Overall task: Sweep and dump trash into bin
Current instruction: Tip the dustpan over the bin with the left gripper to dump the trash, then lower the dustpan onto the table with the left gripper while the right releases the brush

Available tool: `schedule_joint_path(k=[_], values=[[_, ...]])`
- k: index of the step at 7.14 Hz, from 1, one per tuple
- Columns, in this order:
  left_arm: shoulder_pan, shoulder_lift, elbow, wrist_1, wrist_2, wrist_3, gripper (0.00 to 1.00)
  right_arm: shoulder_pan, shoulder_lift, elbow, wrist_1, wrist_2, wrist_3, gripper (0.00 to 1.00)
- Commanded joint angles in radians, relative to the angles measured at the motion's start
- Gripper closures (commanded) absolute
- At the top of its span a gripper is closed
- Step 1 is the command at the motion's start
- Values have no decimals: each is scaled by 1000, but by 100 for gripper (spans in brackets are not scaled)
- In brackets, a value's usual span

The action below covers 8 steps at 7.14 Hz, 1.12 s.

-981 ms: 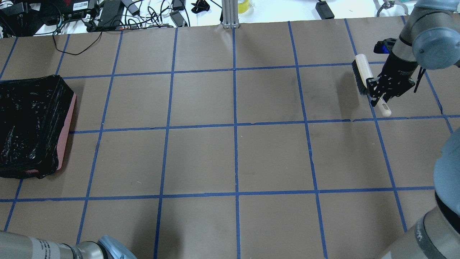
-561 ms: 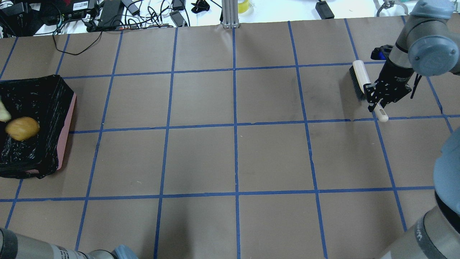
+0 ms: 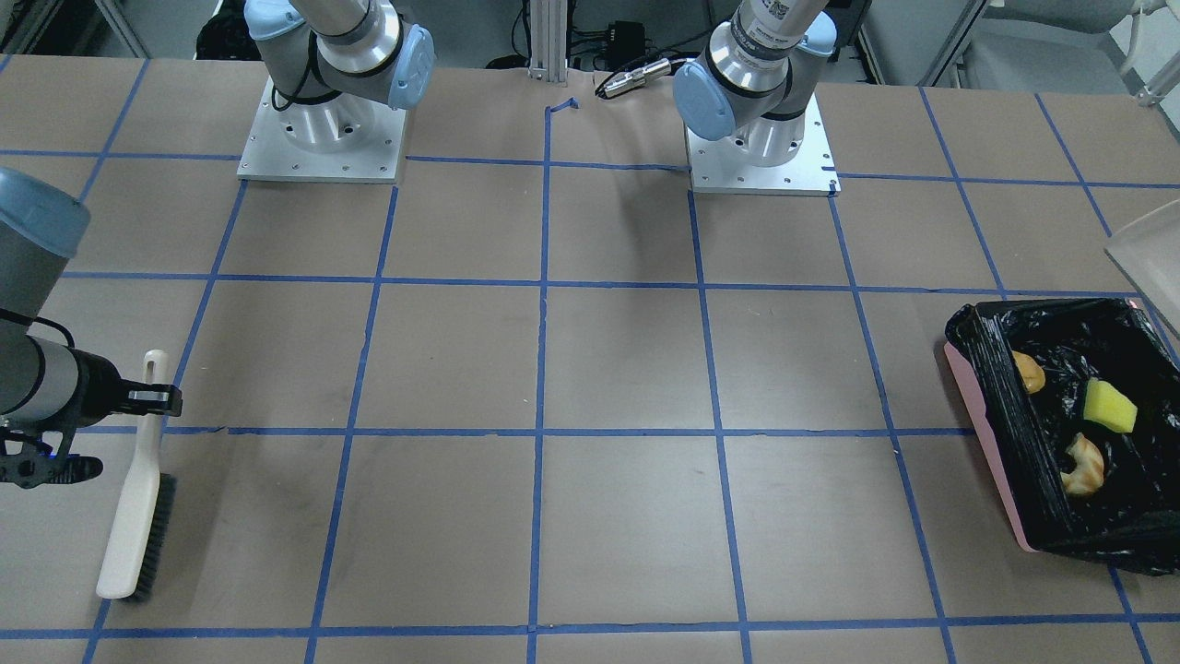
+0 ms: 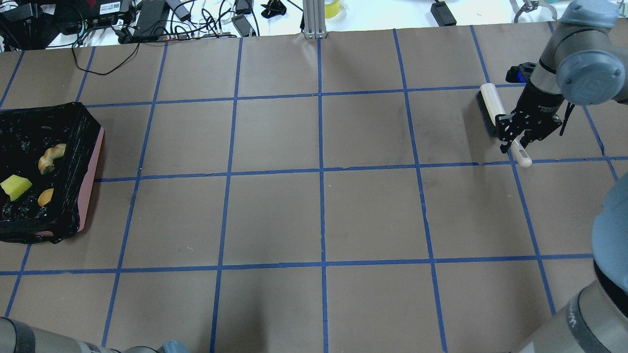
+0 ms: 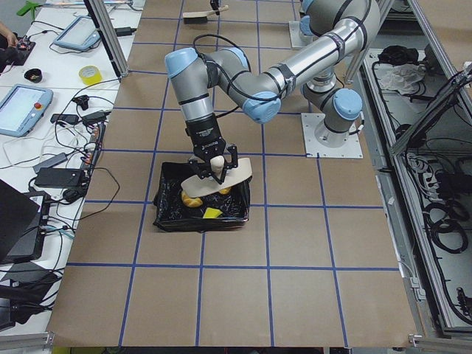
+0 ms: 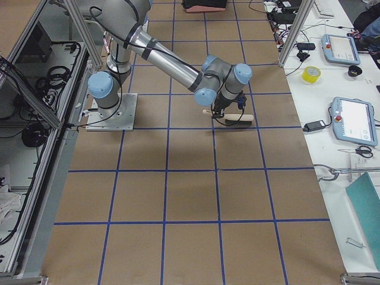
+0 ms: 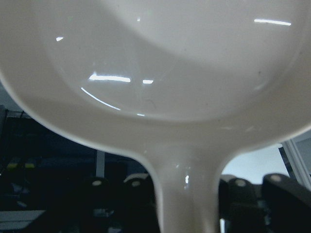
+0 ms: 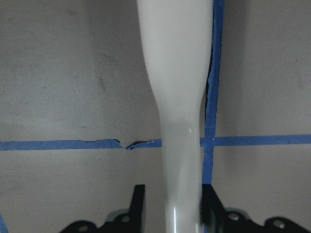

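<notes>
The bin, a pink tray lined with a black bag, sits at the table's left edge; it also shows in the front view. In it lie the crescent slice, the yellow-green wedge and the golden lump. My left gripper is shut on the handle of the cream dustpan and holds it tilted above the bin. My right gripper is opening around the handle of a cream brush, low over the table at the far right.
Cables, power bricks and a yellow tape roll lie beyond the table's far edge. The two arm bases stand at the robot's side. Blue tape lines grid the brown table.
The bin was empty one second ago; then the golden lump was dropping in; now all three pieces lie in it. The right gripper and brush shifted slightly towards the near side.
</notes>
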State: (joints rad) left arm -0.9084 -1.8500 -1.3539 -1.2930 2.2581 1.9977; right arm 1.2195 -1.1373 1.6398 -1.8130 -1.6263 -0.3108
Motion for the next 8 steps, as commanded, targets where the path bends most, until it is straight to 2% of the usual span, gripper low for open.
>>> schedule_joint_path(k=[1, 2, 3, 4, 5, 6, 7, 8], values=[[8, -5, 44, -34, -218, 49, 100, 0, 8, 0, -2, 2, 2, 32], [0, -12, 47, -41, -336, 52, 100, 0, 10, 0, -2, 0, 2, 31], [-15, -27, 47, -40, -497, 24, 100, 0, 8, -3, -2, 2, 5, 31], [-48, -44, 44, -38, -573, 12, 100, 0, 7, -14, 0, 5, 7, 23], [-114, -67, 41, -38, -645, -19, 100, 0, -5, -29, -6, 0, 4, 0], [-180, -98, 33, -40, -755, -42, 100, 0, -43, -69, 9, 5, -8, 0], [-278, -139, 26, -28, -794, -101, 100, 5, -109, -113, 64, -24, -8, 0], [-359, -181, 26, -28, -796, -241, 100, 12, -175, -173, 137, -14, -8, 0]])
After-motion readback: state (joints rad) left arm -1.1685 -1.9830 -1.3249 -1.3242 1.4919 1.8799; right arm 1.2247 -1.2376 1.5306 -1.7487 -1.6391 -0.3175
